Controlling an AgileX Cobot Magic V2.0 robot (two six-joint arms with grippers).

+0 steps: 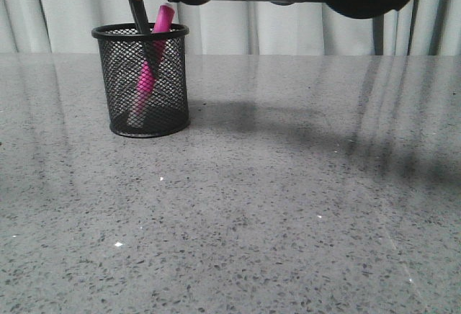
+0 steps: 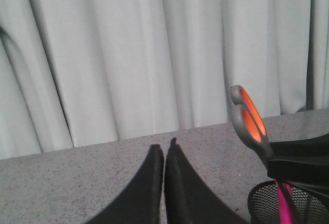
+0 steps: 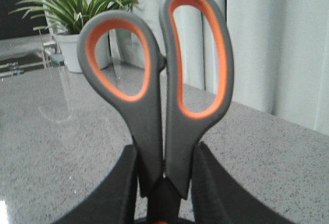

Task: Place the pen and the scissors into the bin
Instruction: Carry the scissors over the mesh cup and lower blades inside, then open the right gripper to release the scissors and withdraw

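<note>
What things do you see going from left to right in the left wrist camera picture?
Left gripper, shut → scissors handles, held by the right gripper → bin with the pen inside.

- Black wire-mesh cup (image 1: 148,80) sits far left on grey speckled table (image 1: 288,206).
- Magenta-pink pen (image 1: 150,69) leans inside cup.
- Grey orange-lined scissors (image 3: 164,95), blades in cup, betw. right gripper (image 3: 163,183) fingers.
</note>
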